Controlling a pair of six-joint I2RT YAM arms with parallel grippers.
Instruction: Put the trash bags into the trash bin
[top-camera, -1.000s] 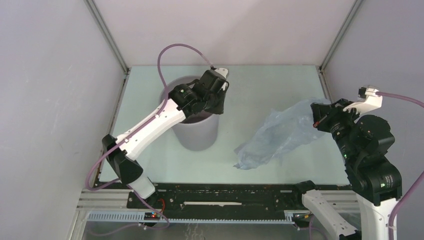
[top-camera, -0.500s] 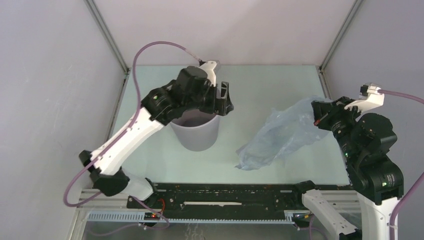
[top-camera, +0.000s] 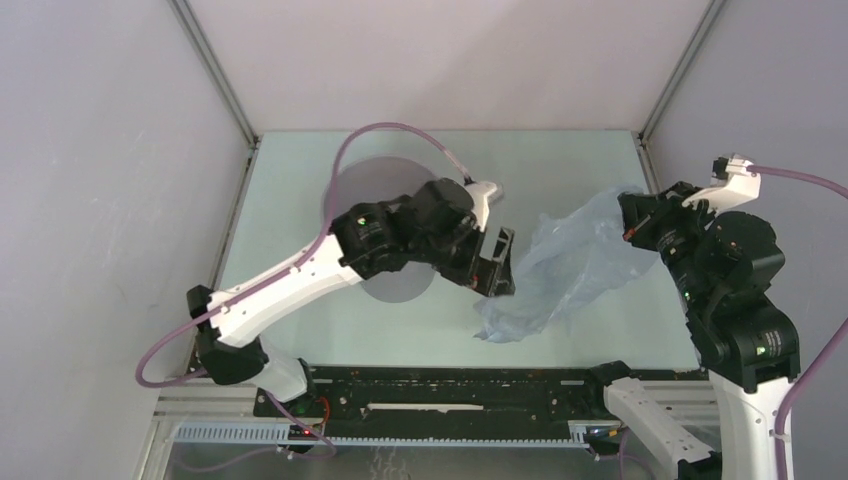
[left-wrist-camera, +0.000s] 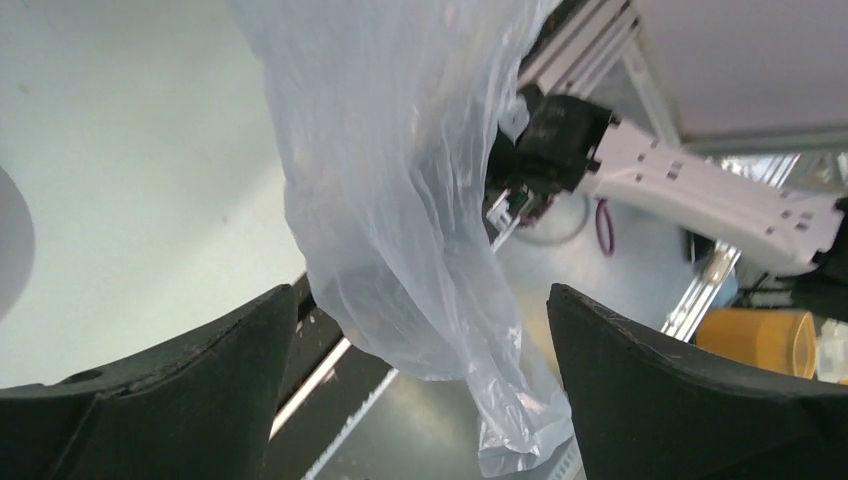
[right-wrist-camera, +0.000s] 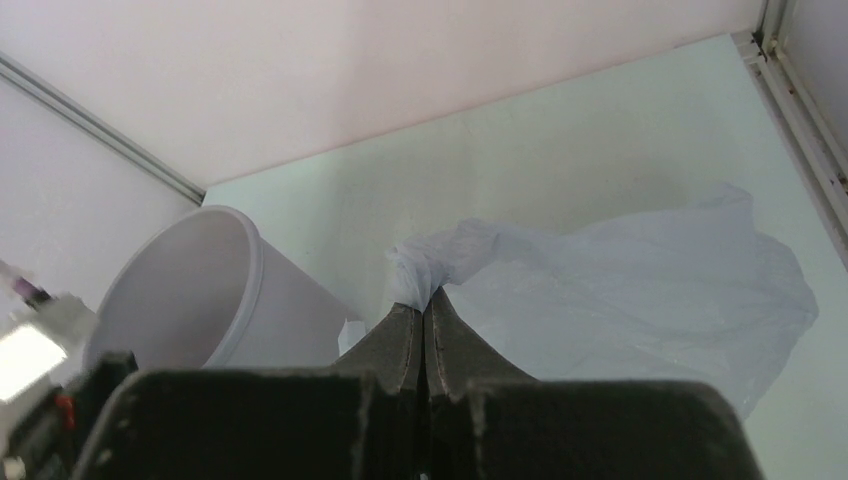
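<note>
The trash bag (top-camera: 565, 265), pale blue and wrinkled, hangs from its upper right corner above the table. My right gripper (top-camera: 630, 222) is shut on that bunched corner (right-wrist-camera: 430, 262), its fingertips (right-wrist-camera: 412, 310) pressed together. My left gripper (top-camera: 497, 262) is wide open at the bag's left edge. In the left wrist view the bag (left-wrist-camera: 400, 200) hangs in the gap of the left gripper (left-wrist-camera: 420, 300), and neither finger touches it. The grey trash bin (top-camera: 375, 180) stands upright left of the bag, partly hidden under my left arm; the right wrist view shows the bin (right-wrist-camera: 200, 290) too.
The enclosure's walls and metal corner posts (top-camera: 215, 70) close in the pale green table (top-camera: 560, 165). A black rail (top-camera: 450, 390) runs along the near edge. Beyond that edge the left wrist view shows a yellow object (left-wrist-camera: 755, 340).
My left arm has swung from above the bin to the right and down to the bag's left edge, and its jaws have opened wide. The right gripper still holds the bag's corner.
</note>
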